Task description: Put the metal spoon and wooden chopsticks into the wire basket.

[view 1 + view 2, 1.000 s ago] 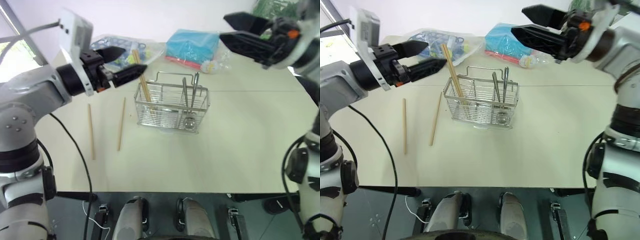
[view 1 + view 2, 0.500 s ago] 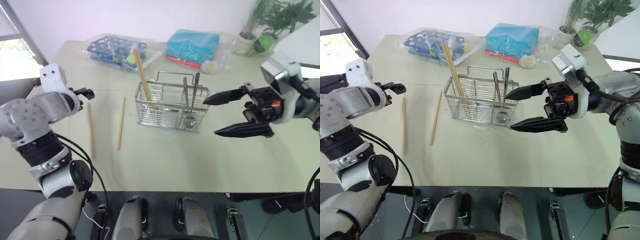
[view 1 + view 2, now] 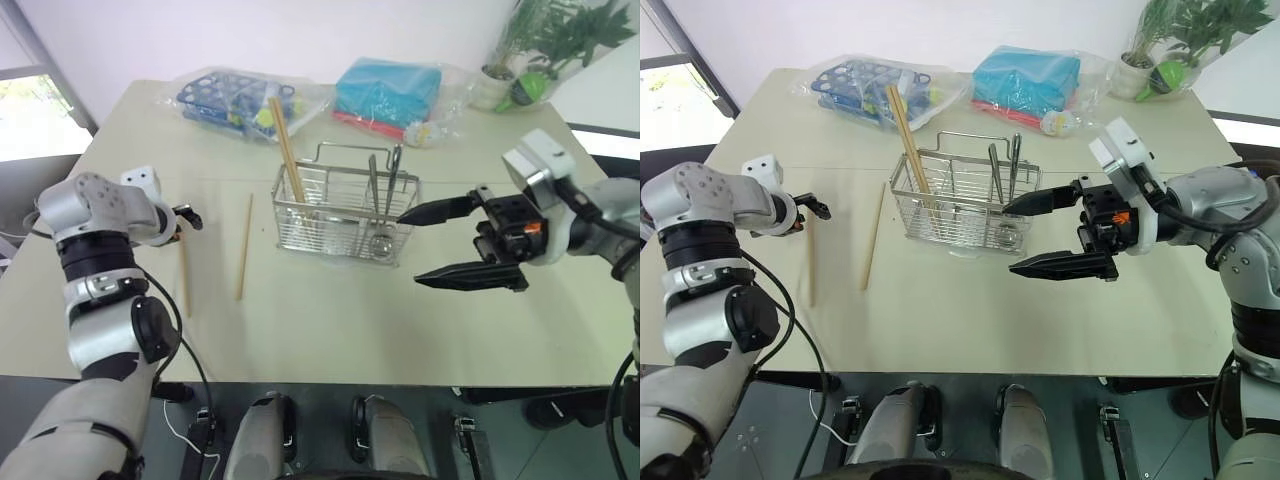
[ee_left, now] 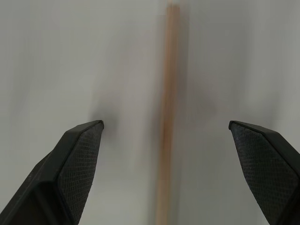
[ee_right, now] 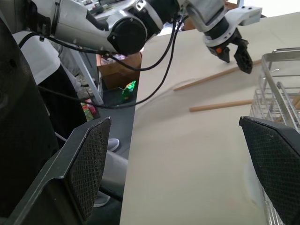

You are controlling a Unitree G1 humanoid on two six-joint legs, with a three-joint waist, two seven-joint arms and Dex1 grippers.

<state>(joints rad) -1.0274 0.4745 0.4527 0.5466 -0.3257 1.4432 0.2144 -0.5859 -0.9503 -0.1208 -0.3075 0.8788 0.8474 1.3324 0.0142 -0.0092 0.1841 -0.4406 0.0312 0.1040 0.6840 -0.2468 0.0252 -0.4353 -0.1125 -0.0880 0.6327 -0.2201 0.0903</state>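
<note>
On the left side of the table (image 3: 330, 310), we see the left gripper (image 3: 185, 220) pointing down over the far end of one loose wooden chopstick (image 3: 183, 272), its fingers (image 4: 79, 154) spread wide with the stick lying between them in the left wrist view. Just to its right a second loose chopstick (image 3: 243, 247) lies flat on the table, apart from the first. Next comes the wire basket (image 3: 344, 215) at the table's middle, with two more chopsticks (image 3: 288, 150) leaning in its left compartment and the metal spoon (image 3: 376, 215) standing bowl-down further right inside it. To the right of the basket we find the right gripper (image 3: 432, 243) hovering with its fingers spread, holding nothing, tips pointed toward the basket.
</note>
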